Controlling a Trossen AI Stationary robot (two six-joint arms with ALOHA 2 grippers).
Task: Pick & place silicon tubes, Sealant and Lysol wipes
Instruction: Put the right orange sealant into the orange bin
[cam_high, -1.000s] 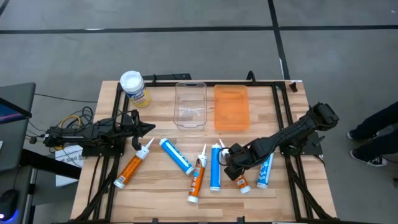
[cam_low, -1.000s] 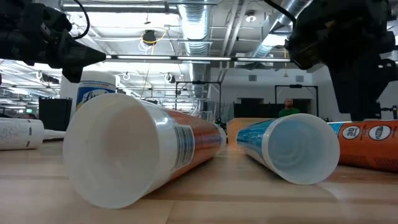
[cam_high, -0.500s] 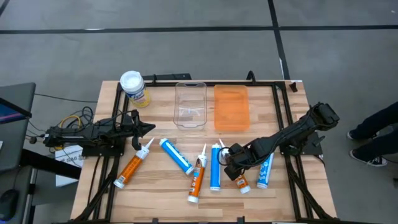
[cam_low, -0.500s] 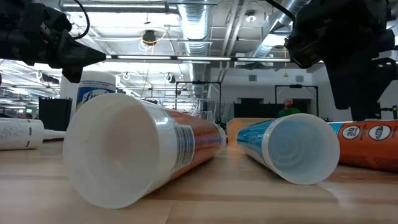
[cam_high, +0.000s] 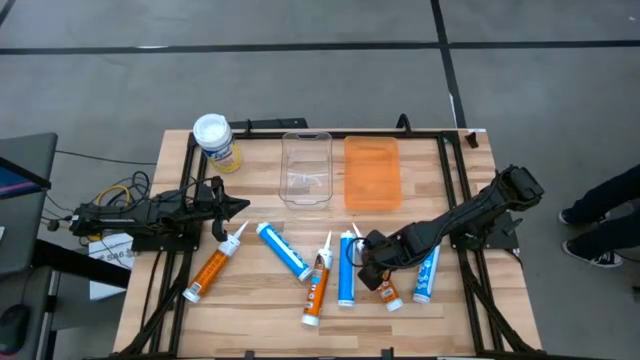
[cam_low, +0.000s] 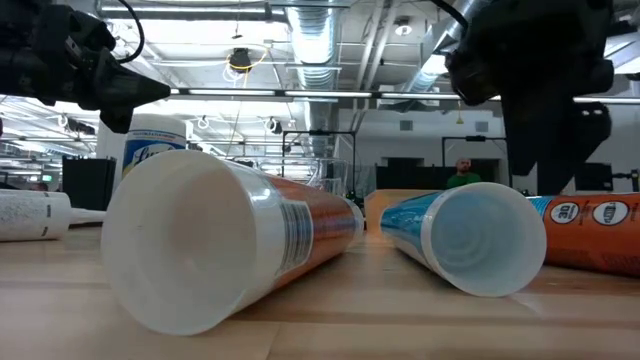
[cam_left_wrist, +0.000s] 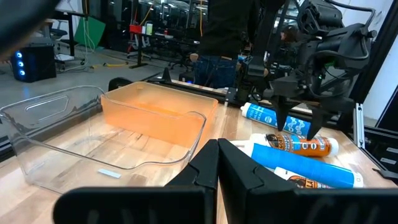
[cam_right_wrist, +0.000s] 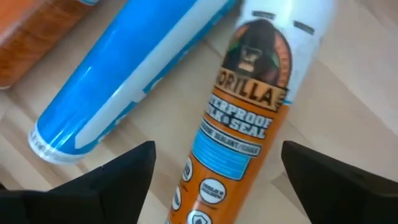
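Note:
Several caulk tubes lie on their sides on the wooden table: orange ones, blue ones and a short orange Gorilla tube. The Lysol wipes canister stands upright at the far left. My right gripper is open, pointing down over the Gorilla tube, one finger on either side of it, touching nothing. My left gripper is shut and empty at the table's left.
A clear bin and an orange bin stand side by side at the far middle. A blue tube lies close beside the Gorilla tube. A person's legs show past the table's right edge.
My right gripper has shifted a little toward the table's left edge above the short orange tube. The tubes have stayed where they were.

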